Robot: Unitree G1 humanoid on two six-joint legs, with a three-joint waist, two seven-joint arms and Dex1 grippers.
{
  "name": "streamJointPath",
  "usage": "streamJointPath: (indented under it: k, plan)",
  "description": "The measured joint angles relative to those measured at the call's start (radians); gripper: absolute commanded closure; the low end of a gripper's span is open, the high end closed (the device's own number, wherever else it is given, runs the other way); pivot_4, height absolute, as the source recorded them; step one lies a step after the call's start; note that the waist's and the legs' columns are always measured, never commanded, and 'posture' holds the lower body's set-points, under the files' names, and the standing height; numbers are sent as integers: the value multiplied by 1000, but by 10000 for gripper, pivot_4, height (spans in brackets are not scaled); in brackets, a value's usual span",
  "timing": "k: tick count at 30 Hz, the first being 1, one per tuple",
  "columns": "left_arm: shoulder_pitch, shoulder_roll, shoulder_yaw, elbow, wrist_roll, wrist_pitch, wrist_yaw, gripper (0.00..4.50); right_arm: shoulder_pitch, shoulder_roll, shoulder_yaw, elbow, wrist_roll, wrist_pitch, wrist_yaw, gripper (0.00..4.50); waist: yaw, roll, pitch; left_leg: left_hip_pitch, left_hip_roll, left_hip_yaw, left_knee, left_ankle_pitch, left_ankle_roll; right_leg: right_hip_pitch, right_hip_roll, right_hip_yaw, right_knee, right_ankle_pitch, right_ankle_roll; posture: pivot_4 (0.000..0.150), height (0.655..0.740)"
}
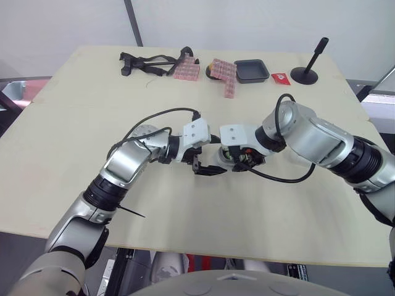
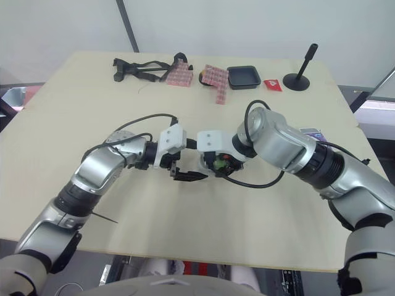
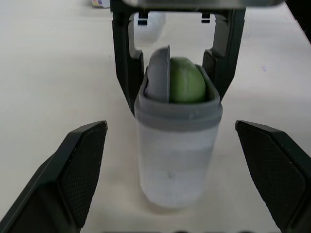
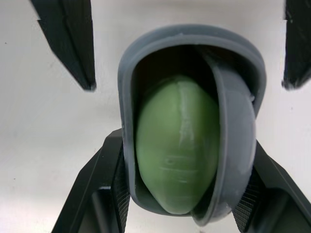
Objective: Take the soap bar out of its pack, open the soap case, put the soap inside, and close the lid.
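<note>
Near the middle of the frame in the head views, your two arms are meeting over the pale table (image 1: 74, 123). Your right gripper (image 1: 239, 158) is clamping the soap case (image 3: 177, 145), with one black finger (image 3: 125, 63) pressing against each side of its grey rim. The green soap (image 4: 177, 150) is sitting inside the case and showing through the mouth. The grey lid (image 4: 236, 141) is not closing it off; it is tilting edge-on inside the rim, just beside the soap.

Your left gripper (image 1: 207, 166) is facing the case from the opposite side with its jaws spread wide. Its fingers (image 3: 82, 165) are flanking the case, one on each side, without touching it and are gripping nothing.

Along the upper part of the frame, well apart from the grippers, other things are lying in a row. They are a black strap (image 1: 145, 61), two pink patterned packs (image 1: 185, 69), a black tray (image 1: 252, 71), a small red packet (image 1: 280, 78) and a black stand (image 1: 307, 71).
</note>
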Motion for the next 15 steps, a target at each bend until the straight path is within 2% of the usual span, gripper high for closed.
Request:
streamJointPath:
  k: [15]
  plan:
    - [24,-34,-6,41,30,-61,18,64,1,3,0,-2,-16,6,12,24450,-3,0,0,1,0,0,2,0,0,-1,0,2,4,0,0,1500,7400]
